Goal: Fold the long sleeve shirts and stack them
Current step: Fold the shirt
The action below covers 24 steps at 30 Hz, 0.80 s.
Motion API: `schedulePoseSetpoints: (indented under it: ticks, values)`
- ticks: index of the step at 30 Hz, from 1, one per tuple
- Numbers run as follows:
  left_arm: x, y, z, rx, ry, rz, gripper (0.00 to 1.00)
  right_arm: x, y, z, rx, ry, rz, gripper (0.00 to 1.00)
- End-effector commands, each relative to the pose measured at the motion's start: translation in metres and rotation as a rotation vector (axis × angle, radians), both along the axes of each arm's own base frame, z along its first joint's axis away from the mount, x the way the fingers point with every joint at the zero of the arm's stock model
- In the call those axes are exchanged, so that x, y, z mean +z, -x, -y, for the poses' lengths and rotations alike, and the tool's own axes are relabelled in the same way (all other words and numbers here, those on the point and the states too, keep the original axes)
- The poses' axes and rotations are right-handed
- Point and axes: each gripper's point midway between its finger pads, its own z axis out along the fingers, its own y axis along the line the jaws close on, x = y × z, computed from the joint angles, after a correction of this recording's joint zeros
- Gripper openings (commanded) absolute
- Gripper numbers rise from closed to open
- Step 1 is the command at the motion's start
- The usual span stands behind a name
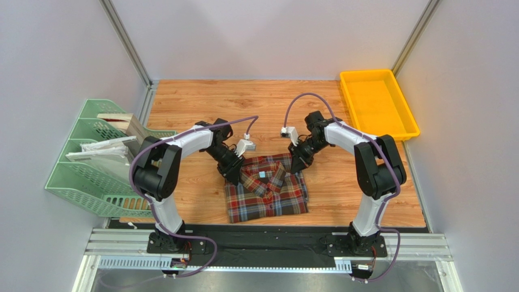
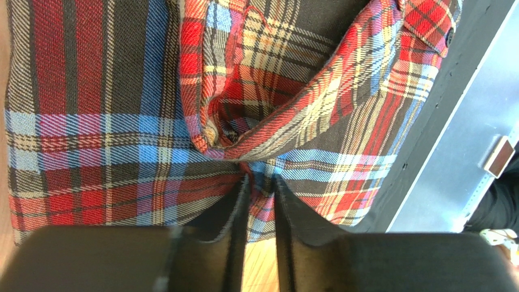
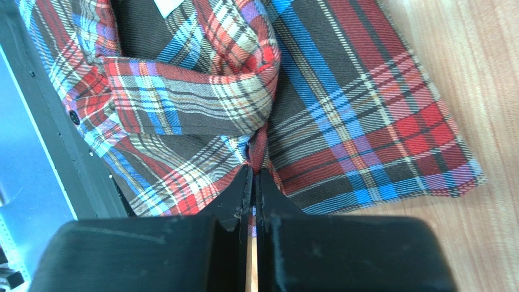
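Note:
The plaid flannel shirt (image 1: 266, 190) lies folded on the wooden table near the front edge, its light blue neck label (image 1: 262, 174) facing up. My left gripper (image 1: 234, 173) is closing on the shirt's far left edge; in the left wrist view a fold of plaid cloth (image 2: 259, 146) is pinched between the fingers (image 2: 261, 182). My right gripper (image 1: 298, 166) is shut on the far right edge; in the right wrist view the cloth (image 3: 341, 115) gathers into the closed fingertips (image 3: 254, 173). Neither lifts the far edge yet.
A green rack (image 1: 94, 164) with papers and a board stands at the left. A yellow tray (image 1: 377, 103) sits at the far right. The black front rail (image 1: 274, 228) runs just below the shirt.

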Motion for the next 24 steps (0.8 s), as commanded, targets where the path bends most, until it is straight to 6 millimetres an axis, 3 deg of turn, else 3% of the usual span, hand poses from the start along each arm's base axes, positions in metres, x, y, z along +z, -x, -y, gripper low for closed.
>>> schedulePoseSetpoints:
  ticks: [1, 5, 9, 19, 24]
  values:
    - [0.001, 0.000, 0.005, 0.011, 0.036, -0.009, 0.21, 0.014, 0.002, -0.007, 0.018, -0.046, 0.018, 0.00]
    - [-0.003, -0.001, -0.001, 0.016, 0.000, 0.005, 0.14, 0.013, 0.001, -0.003, 0.010, -0.027, 0.027, 0.00]
    - [0.003, -0.004, 0.001, 0.029, 0.016, 0.035, 0.00, 0.016, 0.000, -0.003, 0.001, -0.020, 0.035, 0.00]
    - [0.060, -0.016, -0.002, 0.054, 0.049, 0.254, 0.00, 0.048, -0.008, -0.003, -0.037, -0.042, 0.122, 0.00]
    - [0.069, -0.025, -0.006, 0.051, 0.028, 0.315, 0.00, 0.061, -0.020, 0.001, -0.064, -0.045, 0.163, 0.00]
